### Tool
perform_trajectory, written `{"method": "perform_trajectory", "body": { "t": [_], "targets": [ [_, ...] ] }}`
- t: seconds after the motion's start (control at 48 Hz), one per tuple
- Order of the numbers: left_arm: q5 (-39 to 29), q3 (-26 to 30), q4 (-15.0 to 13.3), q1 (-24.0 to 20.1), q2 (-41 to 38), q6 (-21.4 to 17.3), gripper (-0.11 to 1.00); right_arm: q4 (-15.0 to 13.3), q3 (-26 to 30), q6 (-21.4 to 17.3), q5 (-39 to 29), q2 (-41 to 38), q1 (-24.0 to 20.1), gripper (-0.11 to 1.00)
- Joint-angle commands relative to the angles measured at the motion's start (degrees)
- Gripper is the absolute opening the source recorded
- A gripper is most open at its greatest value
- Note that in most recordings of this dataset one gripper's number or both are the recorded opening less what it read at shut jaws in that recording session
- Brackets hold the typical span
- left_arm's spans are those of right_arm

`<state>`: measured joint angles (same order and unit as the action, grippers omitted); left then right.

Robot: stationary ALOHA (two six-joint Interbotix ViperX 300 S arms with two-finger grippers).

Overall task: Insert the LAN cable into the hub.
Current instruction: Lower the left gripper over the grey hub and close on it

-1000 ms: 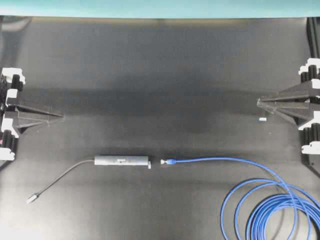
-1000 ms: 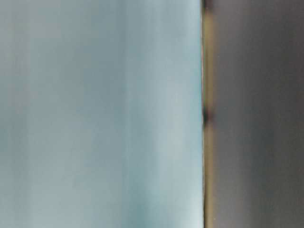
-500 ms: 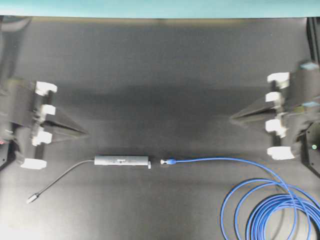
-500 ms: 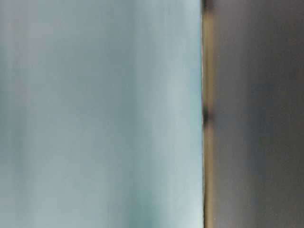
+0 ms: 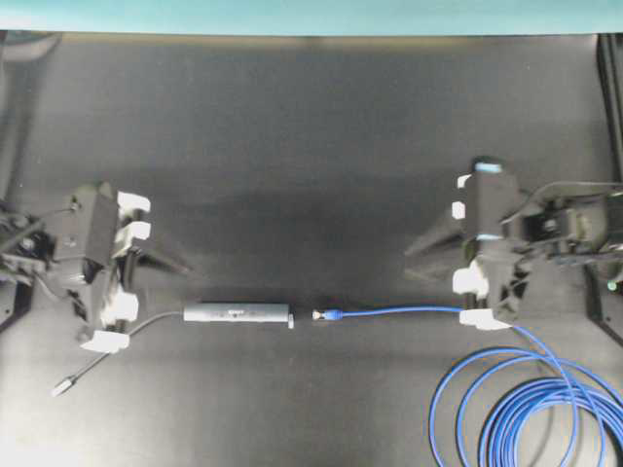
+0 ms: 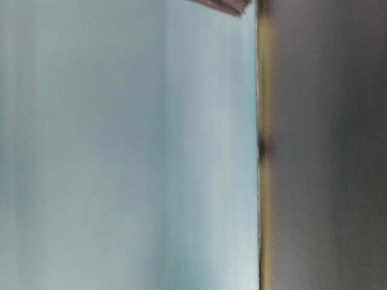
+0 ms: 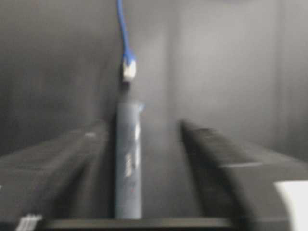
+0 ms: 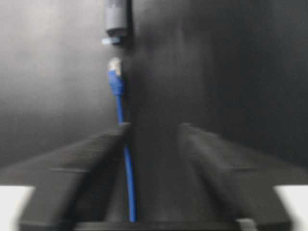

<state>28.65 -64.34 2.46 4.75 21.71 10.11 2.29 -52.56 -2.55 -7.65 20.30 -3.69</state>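
The hub (image 5: 238, 313), a slim dark-grey bar, lies on the black mat, and its thin tail runs left to a silver plug (image 5: 63, 386). Just right of it, a small gap away, lies the clear plug (image 5: 321, 315) of the blue LAN cable (image 5: 409, 311). My left gripper (image 5: 170, 287) hovers open at the hub's left end. In the left wrist view the hub (image 7: 128, 163) lies between the spread fingers, close to the left one. My right gripper (image 5: 421, 277) is open over the straight stretch of cable. That cable (image 8: 126, 168) passes between the fingers, with the plug (image 8: 114, 67) ahead.
The cable's loops (image 5: 535, 409) lie at the front right corner. A teal strip (image 5: 311, 15) borders the mat at the back. The table-level view is a blur of teal wall (image 6: 121, 145) and a dark band.
Both arms have swung in from the table's side edges toward the middle. Both grippers went from shut to open. Hub and cable have not moved.
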Motion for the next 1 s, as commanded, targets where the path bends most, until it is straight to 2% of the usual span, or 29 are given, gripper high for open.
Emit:
{"method": "perform_trajectory", "body": {
  "t": [0.0,0.063,0.125,0.208,0.333,0.459,0.667,0.98],
  "targets": [
    [7.5,-1.2,0.2,0.0,-3.5,1.4,0.75,-0.2,0.7,0.0,1.0,-0.8,-0.5,0.65],
    [10.9,-2.4,0.2,0.0,-6.0,1.5,0.82,-0.2,0.7,0.0,1.0,-1.1,-0.5,0.79],
    [13.7,-3.3,0.2,0.1,-8.6,1.7,0.75,-0.2,0.7,0.0,1.1,-1.2,-0.5,0.86],
    [17.8,-4.1,0.2,0.3,-12.3,1.8,0.69,-0.2,0.7,0.0,1.1,-1.1,-0.5,0.85],
    [24.3,-4.0,0.2,0.4,-18.0,1.8,0.72,-0.2,0.7,-0.4,2.2,-1.0,-0.6,0.84],
    [27.9,-2.9,0.2,0.4,-23.0,1.8,0.72,-0.2,0.7,-0.5,3.7,-1.0,-0.5,0.84],
    [30.8,-1.3,0.2,0.4,-30.1,2.0,0.72,-0.1,0.7,-0.7,4.2,-0.9,-0.6,0.84],
    [31.5,1.1,0.2,0.4,-35.3,2.6,0.72,0.1,0.5,-0.7,4.2,-0.8,-1.0,0.84]
  ]
}}
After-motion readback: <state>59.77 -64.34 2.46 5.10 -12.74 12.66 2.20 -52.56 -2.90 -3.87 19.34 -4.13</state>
